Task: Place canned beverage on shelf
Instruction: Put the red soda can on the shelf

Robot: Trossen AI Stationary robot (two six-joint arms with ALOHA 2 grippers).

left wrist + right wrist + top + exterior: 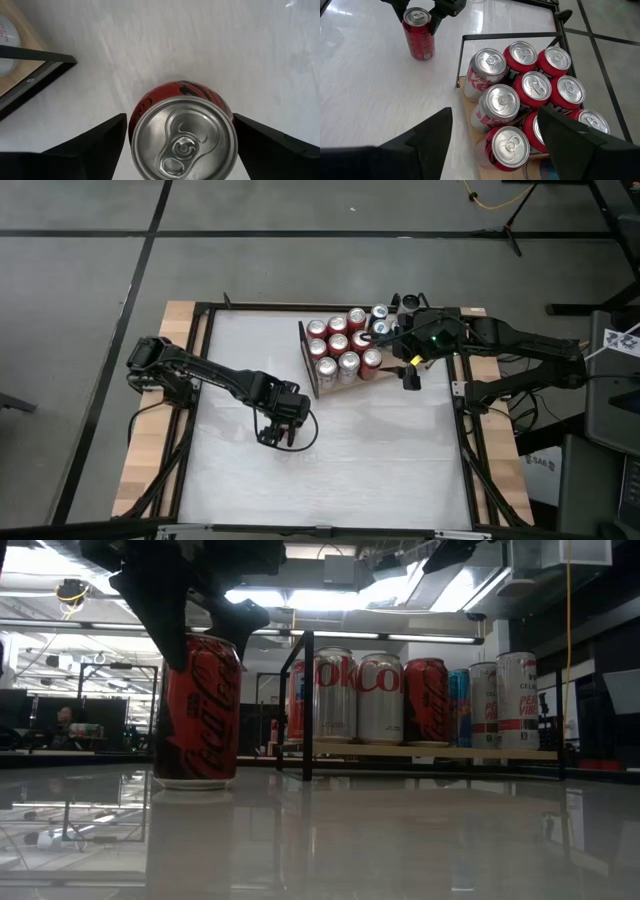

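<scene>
A red cola can [182, 140] stands upright on its base on the white table [380, 470], left of the shelf; the low view shows the can [197, 710] too. My left gripper [180, 117] reaches down from above and is shut on it. The shelf [468, 102], a light wood board with a dark rail [305, 360] at its left end, carries several upright cans [345, 345]. My right gripper [495, 120] hangs open above the shelf's right end and holds nothing. My left gripper pinches the can's upper side wall [131, 125] between its two fingers, one finger [100, 145] on each side just under the rim. The fingers come from above, pointing steeply down. The can stands upright with its base on the table [195, 780].
Red and silver cans fill most of the shelf; a blue can [460, 705] and pale cans stand at its far right end. A black frame [462, 430] and pale wooden strips [140, 470] edge the table. The white top near the front edge is bare.
</scene>
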